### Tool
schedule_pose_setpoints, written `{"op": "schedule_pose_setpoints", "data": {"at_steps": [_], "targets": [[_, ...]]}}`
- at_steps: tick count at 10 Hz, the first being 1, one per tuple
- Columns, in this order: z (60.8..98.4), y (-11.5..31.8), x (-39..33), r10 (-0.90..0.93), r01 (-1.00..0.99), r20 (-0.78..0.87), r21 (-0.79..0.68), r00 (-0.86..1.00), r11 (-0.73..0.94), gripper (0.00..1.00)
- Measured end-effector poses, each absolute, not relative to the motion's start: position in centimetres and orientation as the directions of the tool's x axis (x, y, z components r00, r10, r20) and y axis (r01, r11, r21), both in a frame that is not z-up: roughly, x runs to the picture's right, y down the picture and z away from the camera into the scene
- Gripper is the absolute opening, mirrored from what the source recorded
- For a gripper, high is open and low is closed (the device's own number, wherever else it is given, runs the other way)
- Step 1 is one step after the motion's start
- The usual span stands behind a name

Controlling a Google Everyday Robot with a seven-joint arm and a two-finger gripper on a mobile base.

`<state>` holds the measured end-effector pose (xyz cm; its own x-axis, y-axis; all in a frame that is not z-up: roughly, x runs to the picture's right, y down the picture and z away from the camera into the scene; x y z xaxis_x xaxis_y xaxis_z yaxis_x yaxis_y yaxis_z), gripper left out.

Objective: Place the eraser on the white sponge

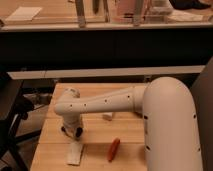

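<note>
White sponge [75, 153] lies flat on the wooden desk [95, 140], just below the jaws of the gripper [73, 131]. How the jaws stand cannot be told. An orange carrot-shaped piece [113, 149] lies to their right, a small white block [107, 116] beyond.

Office or lab workspace, set up with a robot at a desk.

A pale wooden butcher-block table [55, 135] stands beside a black swivel office chair [12, 107], with a long dark counter [105, 47] behind it and a light wood floor with metal furniture legs [80, 14] beyond. A white perforated robot arm [107, 102] reaches over the table, its gripper [71, 131] low above the tabletop near the left edge.
</note>
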<state>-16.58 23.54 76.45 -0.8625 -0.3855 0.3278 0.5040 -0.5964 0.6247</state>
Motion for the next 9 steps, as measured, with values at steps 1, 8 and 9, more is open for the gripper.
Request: {"op": "schedule_pose_setpoints", "data": {"at_steps": [1,8,9], "targets": [[76.42,23.57,-16.56,-0.382,0.502,0.329,0.624,-0.864,-0.598,0.40],[76.39,23.72,-16.59,-0.367,0.487,0.322,0.627,-0.873,-0.608,0.41],[76.39,23.75,-16.58,-0.365,0.486,0.322,0.627,-0.874,-0.610,0.48]]}}
